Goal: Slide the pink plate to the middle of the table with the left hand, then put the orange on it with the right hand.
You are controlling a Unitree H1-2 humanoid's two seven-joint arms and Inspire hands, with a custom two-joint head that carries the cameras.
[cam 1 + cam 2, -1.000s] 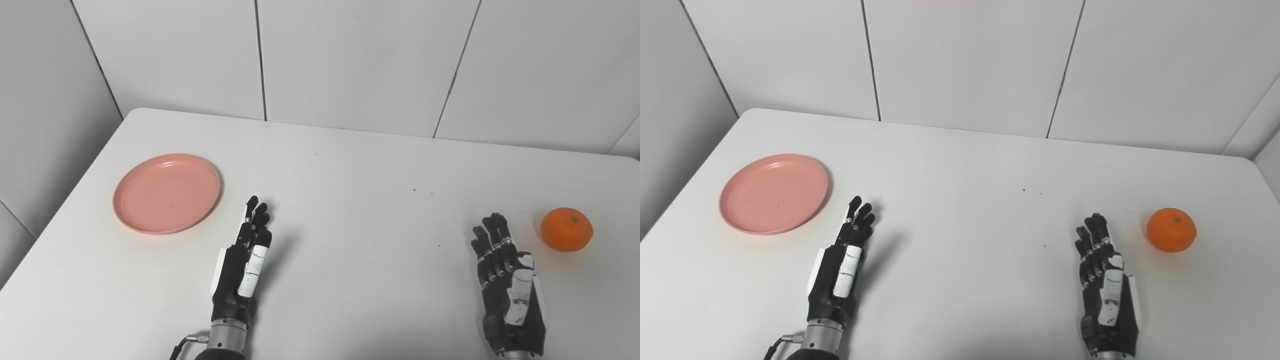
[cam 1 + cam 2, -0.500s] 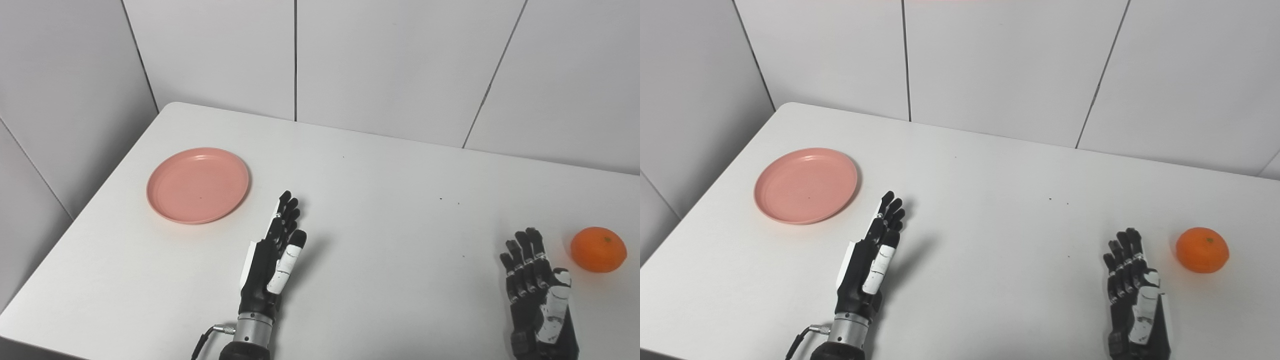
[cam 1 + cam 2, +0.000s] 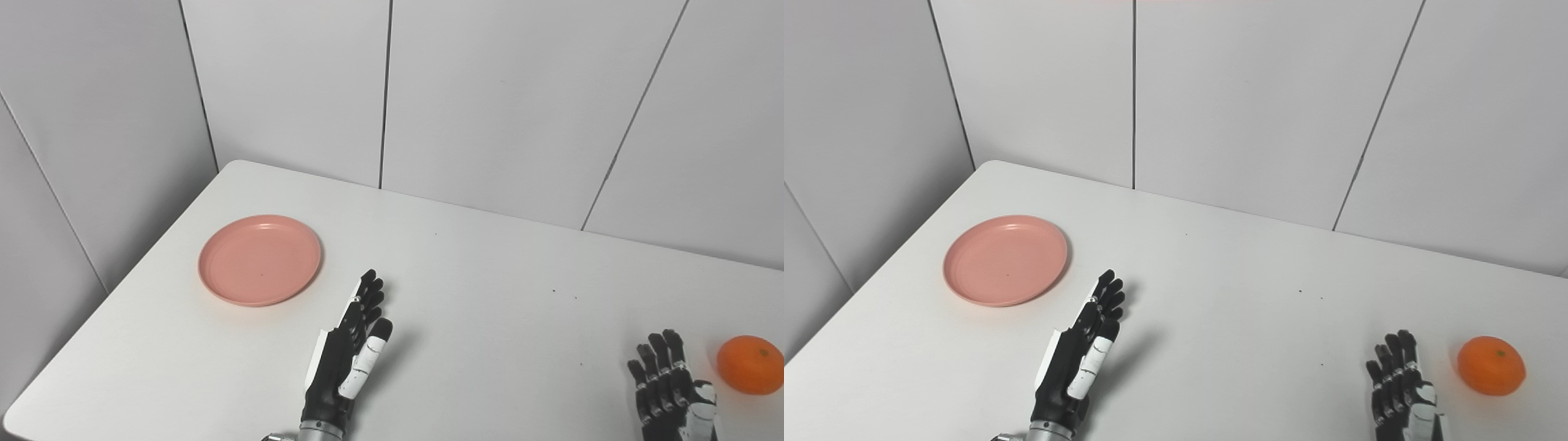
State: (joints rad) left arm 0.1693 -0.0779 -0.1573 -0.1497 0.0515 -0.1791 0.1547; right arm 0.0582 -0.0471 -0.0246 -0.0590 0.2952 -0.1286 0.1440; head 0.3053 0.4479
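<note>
The camera has tilted up since a second ago — nothing on the surface has moved. The round pink plastic plate [image 3: 260, 259] lies far left; the orange fruit [image 3: 1491, 365] far right. Left hand [image 3: 349, 357] and right hand [image 3: 1402, 389] hover empty, fingers extended, above the white surface [image 3: 490, 331] — grey panelled walls behind.

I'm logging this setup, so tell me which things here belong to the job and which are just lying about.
Job:
round pink plastic plate
round orange fruit
left robot hand
right robot hand

Lying about:
nothing loose; only the white table and grey wall panels
</note>
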